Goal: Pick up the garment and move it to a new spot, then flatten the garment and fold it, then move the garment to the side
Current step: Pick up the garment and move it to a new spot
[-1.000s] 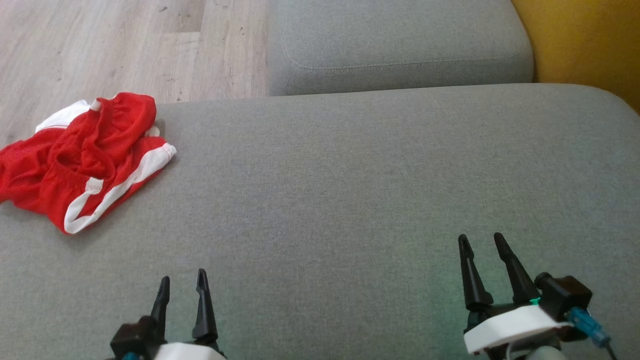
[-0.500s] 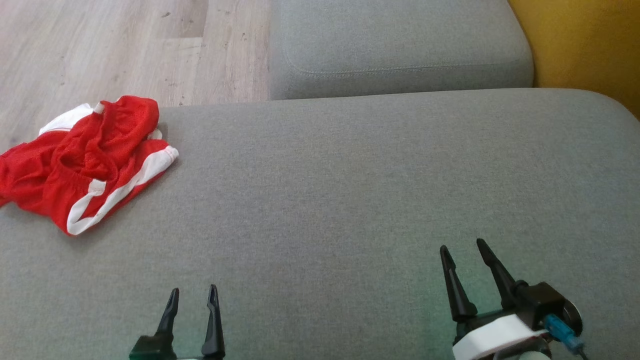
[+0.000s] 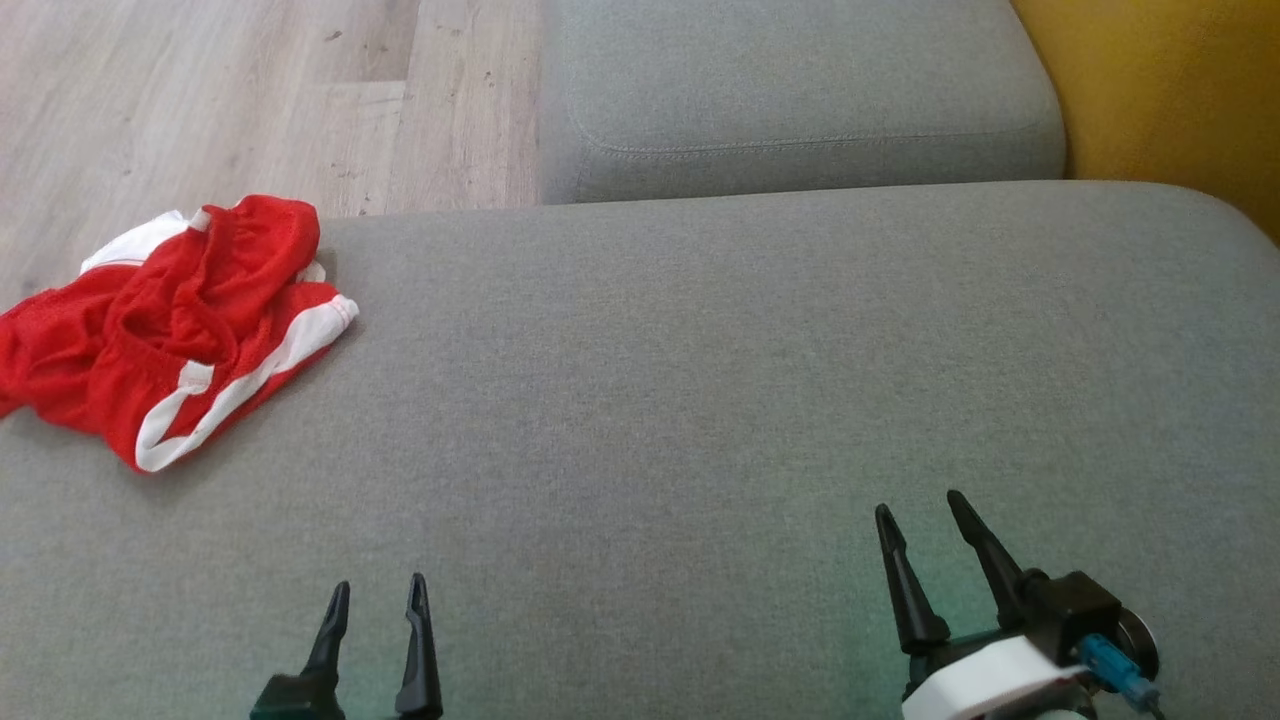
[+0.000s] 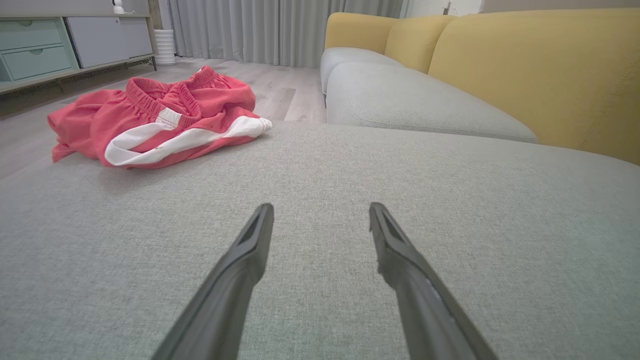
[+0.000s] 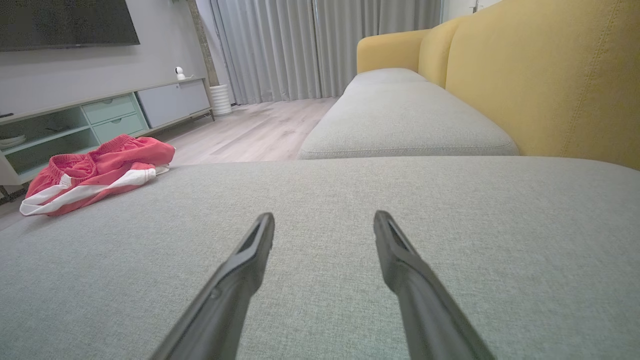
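The shorts (image 3: 170, 320) lay crumpled at the far left corner of the seat (image 3: 700, 400). They were red with white trim, the waistband bunched on top and one edge close to the drop to the floor (image 3: 200, 100). We judged that the pick-up was the step in hand, and neither arm was near the cloth.

To do it well, we reckoned the left claw (image 3: 378, 582) should make the reach, since the shorts lay ahead of it and to its left. We would come in low over the seat and pinch a raised fold or the elastic waistband rather than a flat layer, so that we caught cloth and not upholstery. A grip near the middle of the heap would likely lift it in one bundle. A grip on a loose hem could let the rest drag or slide off the edge. The bare stretch of seat in front of us looked the sensible new spot, with room to spread and fold.

Both claws were released. The left claw stood wide open and held nothing, low over bare seat; whether it brushed the fabric we could not tell. The right claw (image 3: 918, 502) was likewise spread wide and empty, over the near right part of the seat and well apart from the shorts.
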Robot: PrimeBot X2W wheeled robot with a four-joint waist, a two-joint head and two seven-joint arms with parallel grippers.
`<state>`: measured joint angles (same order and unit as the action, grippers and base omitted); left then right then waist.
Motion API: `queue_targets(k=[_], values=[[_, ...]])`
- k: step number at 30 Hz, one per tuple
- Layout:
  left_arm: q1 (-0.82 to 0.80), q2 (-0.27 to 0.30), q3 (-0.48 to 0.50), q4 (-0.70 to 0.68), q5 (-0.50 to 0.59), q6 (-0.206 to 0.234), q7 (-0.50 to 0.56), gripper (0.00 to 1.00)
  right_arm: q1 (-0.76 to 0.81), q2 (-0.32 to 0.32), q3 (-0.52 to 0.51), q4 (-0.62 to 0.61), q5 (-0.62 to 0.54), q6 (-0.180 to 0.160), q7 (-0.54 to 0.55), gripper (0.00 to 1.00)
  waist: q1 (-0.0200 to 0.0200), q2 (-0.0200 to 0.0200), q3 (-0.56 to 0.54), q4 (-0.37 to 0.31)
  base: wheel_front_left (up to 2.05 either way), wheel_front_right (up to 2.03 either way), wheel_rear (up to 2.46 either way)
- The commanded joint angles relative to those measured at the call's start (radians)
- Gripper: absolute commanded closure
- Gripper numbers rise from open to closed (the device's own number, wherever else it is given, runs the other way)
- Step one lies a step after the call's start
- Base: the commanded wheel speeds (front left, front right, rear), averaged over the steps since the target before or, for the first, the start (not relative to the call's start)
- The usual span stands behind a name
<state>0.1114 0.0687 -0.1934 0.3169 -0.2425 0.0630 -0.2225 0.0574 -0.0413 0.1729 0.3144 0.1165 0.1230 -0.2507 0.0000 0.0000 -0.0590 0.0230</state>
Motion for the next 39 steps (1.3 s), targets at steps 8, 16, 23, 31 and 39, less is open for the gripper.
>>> queue_targets(k=[8, 16, 23, 31, 39], values=[[-0.021, 0.014, 0.027, -0.034, -0.012, 0.015, -0.004, 0.0, -0.028, -0.009, 0.02, -0.024, 0.01, 0.008, -0.011, 0.0, 0.0, 0.0, 0.0, 0.003, 0.0, 0.0, 0.0], [-0.03, 0.023, 0.019, -0.041, -0.012, 0.02, 0.003, 0.0, -0.016, -0.009, -0.002, -0.038, 0.01, 0.008, -0.011, 0.0, 0.0, 0.0, -0.002, 0.082, 0.0, 0.0, 0.0], [-0.029, 0.049, 0.022, -0.073, -0.008, 0.031, 0.021, 0.0, -0.011, -0.009, 0.001, -0.047, 0.026, 0.008, -0.011, 0.0, 0.0, 0.0, -0.006, 0.272, 0.0, 0.0, 0.0], [-0.011, 0.071, 0.034, -0.104, -0.015, 0.042, 0.036, 0.0, -0.021, -0.009, 0.021, -0.047, 0.039, 0.008, -0.011, 0.0, 0.0, 0.0, -0.002, 0.406, 0.0, 0.0, 0.0], [0.021, 0.086, 0.051, -0.129, -0.03, 0.055, 0.038, 0.0, -0.031, -0.009, 0.045, -0.038, 0.045, 0.008, -0.011, 0.0, 0.0, 0.0, 0.001, 0.451, 0.0, 0.0, 0.0]])
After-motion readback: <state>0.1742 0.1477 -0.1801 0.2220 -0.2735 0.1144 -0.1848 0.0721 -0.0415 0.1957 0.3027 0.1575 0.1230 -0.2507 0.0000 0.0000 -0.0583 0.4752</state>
